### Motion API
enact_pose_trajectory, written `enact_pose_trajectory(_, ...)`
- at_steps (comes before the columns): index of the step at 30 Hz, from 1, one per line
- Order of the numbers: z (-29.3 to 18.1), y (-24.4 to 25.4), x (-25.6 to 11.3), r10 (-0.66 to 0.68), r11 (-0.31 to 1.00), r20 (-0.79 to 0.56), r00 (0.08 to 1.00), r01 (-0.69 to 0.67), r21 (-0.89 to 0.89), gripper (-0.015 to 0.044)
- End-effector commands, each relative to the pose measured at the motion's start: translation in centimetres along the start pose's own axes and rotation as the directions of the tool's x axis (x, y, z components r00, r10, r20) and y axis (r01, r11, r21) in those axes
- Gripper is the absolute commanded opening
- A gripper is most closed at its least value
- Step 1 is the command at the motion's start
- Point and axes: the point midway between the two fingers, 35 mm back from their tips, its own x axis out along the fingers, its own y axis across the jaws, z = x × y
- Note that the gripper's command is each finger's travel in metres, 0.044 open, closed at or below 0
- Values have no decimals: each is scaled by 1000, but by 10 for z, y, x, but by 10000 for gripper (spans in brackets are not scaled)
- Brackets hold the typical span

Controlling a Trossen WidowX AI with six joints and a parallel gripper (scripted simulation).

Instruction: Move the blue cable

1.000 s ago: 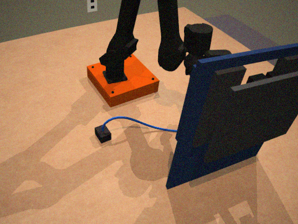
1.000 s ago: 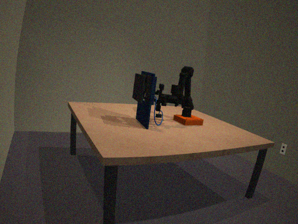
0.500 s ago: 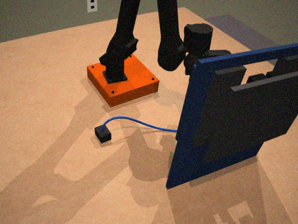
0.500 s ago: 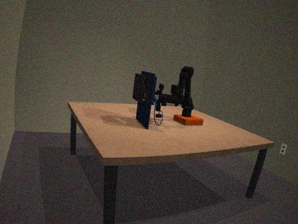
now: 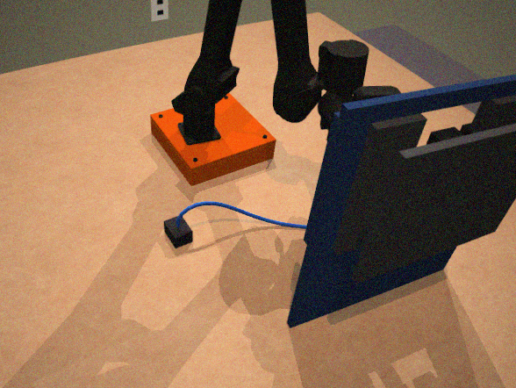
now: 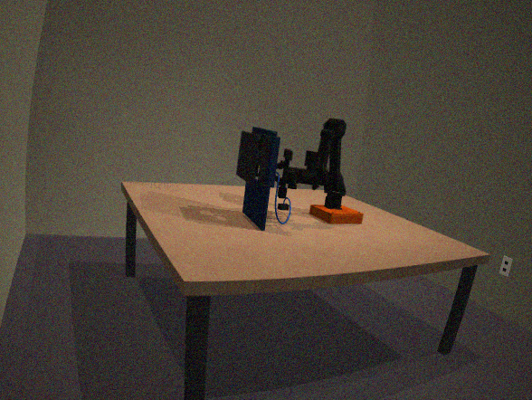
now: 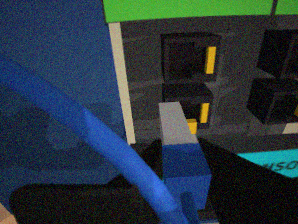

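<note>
"What's your gripper (image 6: 281, 176) (image 7: 178, 145) doing?"

"You have it pinched around the blue plug (image 7: 186, 167), black fingers at either side. In your wrist view the plug sits just below centre, toward 5 o'clock, its grey end pointing to 12."

"Is it in a port?"

"You can't tell from here. That grey end overlaps the bottom edge of the lower of 2 stacked ports, but the depth is unclear. This lower port (image 7: 204, 114) and the upper port (image 7: 187, 59) each show a yellow strip on their 3 o'clock side."

"And your labels?"

"You get a green band (image 7: 190, 10) at 12 o'clock and a cyan label (image 7: 275, 162) at 4, cut off by the frame, so you can't read the whole word."

"Where's your cable?"

"The blue cable (image 5: 246, 213) (image 6: 289, 214) (image 7: 100, 132) comes in from 10 o'clock in your wrist view and runs down to the plug. From the top, you see it leave a small black block (image 5: 177, 233) (image 6: 283, 206) and pass behind the blue panel (image 5: 320, 272) (image 6: 257, 204)."

"Your arm?"

"Your arm (image 5: 295, 88) (image 6: 335, 149) stands on the orange base (image 5: 193, 173) (image 6: 353, 217). Seen from the top, the block is at 7 o'clock from that base, the panel at 4."
</note>
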Motion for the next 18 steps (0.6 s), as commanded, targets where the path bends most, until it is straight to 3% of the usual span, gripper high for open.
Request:
enact_pose_trajectory(1,0,-4,0,-6,1000,5,1000,6,9,0)
enact_pose_trajectory(18,0,-6,0,-7,1000,5,1000,7,9,0)
